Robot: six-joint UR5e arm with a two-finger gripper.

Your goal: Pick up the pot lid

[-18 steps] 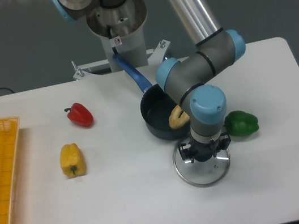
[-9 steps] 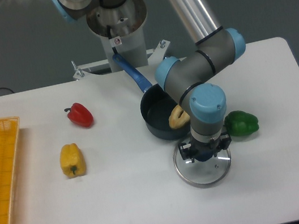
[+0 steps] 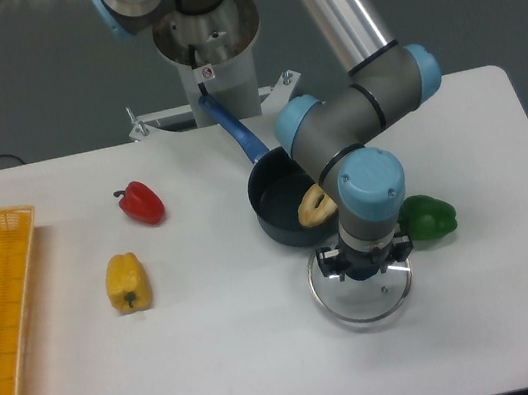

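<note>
The gripper (image 3: pixel 364 269) hangs at the right of the table, pointing down, its fingertips shut on the middle of the pot lid. Glassy and round with a thin pale rim, the pot lid (image 3: pixel 362 301) is slightly tilted around and below the fingers. The fingers and wrist hide its knob and far part.
Behind the lid is a black pot (image 3: pixel 274 206) with a blue handle (image 3: pixel 232 127) and a tan object (image 3: pixel 316 207) at its right side. A green pepper (image 3: pixel 429 216) lies right of the gripper. Farther left are a red pepper (image 3: pixel 141 204), a yellow pepper (image 3: pixel 127 283) and an orange crate (image 3: pixel 25 334).
The arm has shifted and its wrist has tilted a little. The lid has moved slightly up in view along with the gripper. The pot and peppers have stayed put.
</note>
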